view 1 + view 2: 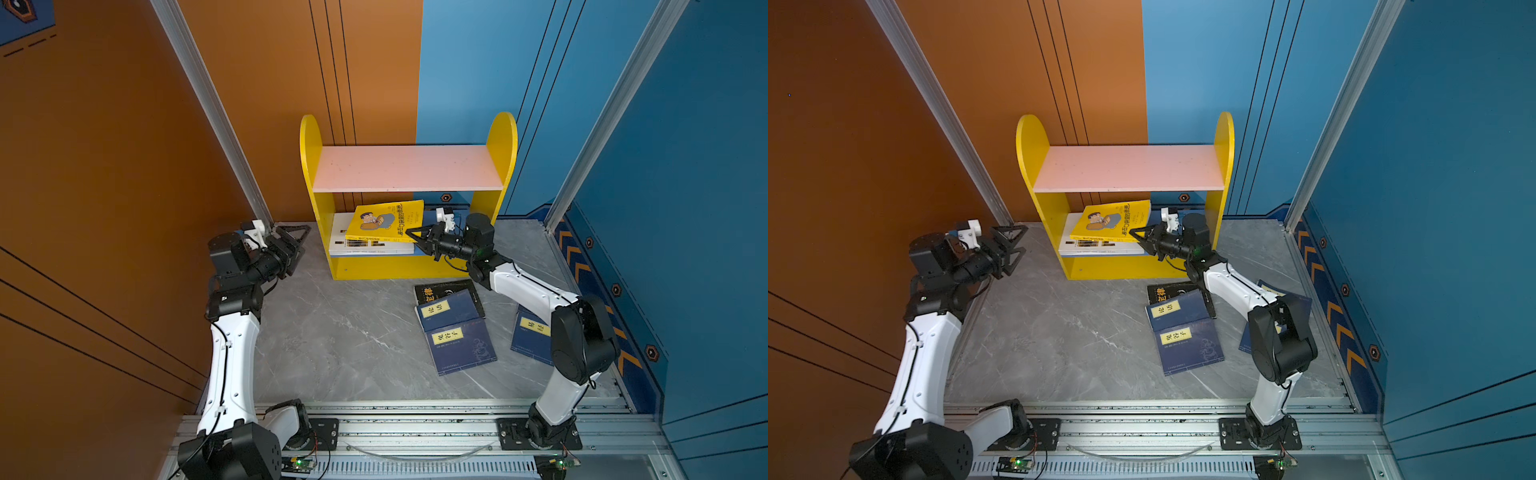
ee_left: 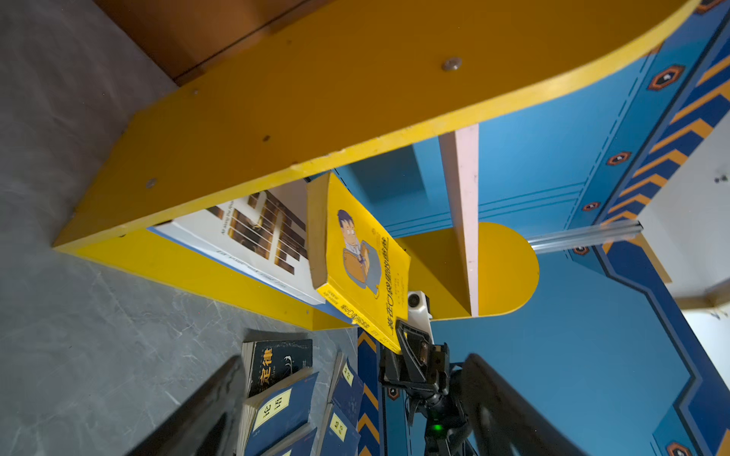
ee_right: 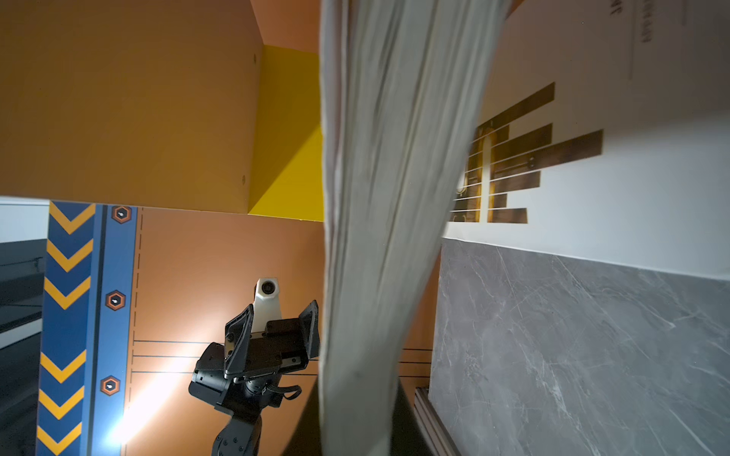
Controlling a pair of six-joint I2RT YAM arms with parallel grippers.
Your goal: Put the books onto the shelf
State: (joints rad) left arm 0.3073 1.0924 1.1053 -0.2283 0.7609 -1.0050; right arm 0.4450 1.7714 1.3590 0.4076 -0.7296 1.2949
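**Right hand** (image 1: 415, 237): jaws pinched narrow on one corner of the yellow book (image 1: 386, 220). In the right wrist view the fingers (image 2: 407, 343) clamp cover and pages together.

**Item held:** yellow book, a thin paperback inside the lower tier of the shelf (image 1: 309, 166). It is tilted: the gripped corner is raised, and the edge away from the hand rests on the white book (image 1: 365, 248).

**Handling, judged:**
- Light and flexible, so it is apt to droop or pivot from a corner hold.
- The cover looks glossy, so it may slip.
- A deeper bite along the spine side, nearer mid-length, would probably carry it flatter.

**Directly under the held item:** white book, the larger of the two, lying flat on the lower board. Judged stiffer because of its bulk, and a fair surface to slide the yellow one across.

**Behind the wrist, toward the arm's base, on the table** (image 1: 332, 345):
- The black book (image 1: 440, 291) lies flat.
- Two of the navy books (image 1: 463, 347) lie on it, overlapped.
- Two more lie beyond the forearm, partly hidden by it.
- All lie flat and thin and offer little edge to grasp. Judged best taken at an overhanging corner.

**Left hand** (image 1: 297, 243): jaws spread wide, holding nothing. It is well apart from the right hand, outside the shelf's far side panel.
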